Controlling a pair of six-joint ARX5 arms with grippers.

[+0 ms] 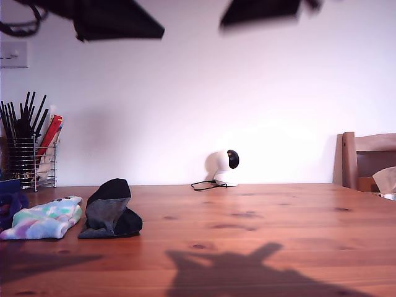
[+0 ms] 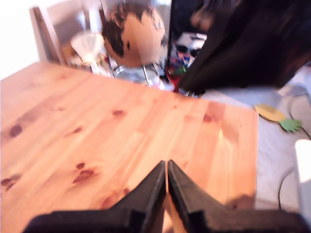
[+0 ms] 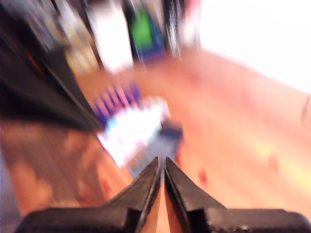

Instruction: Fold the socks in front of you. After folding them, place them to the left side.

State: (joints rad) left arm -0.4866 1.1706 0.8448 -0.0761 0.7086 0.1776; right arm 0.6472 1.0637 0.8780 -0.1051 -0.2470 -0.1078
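Pine boards, warm and knotty, make up the surface in front of you. In the exterior view the socks sit at about eight o'clock, toward that view's left. A folded black and dark grey sock rests on the wood, and a pastel tie-dye sock in mint, pink and white lies just beside it, further toward that view's left. A navy-purple sock is only partly in sight at that view's left edge, so you cannot tell how it is folded.

Your first end effector has its two dark fingers pressed together, tip to tip, with nothing between them; bare wood shows below it. Your second end effector looks the same, fingers closed against each other and empty. Its view is badly blurred, but you can make out the pastel sock, the dark sock and a purple and pink striped patch beyond the fingertips.

In the exterior view two dark, blurred arm shapes hang at eleven and one o'clock, clear of the surface, and the wrist views do not tell you which is which. Their shadow falls on the wood at six o'clock.

Further back, a wire utensil holder stands at nine o'clock, a small white camera with a cable at the centre, and a wooden chair at three o'clock.
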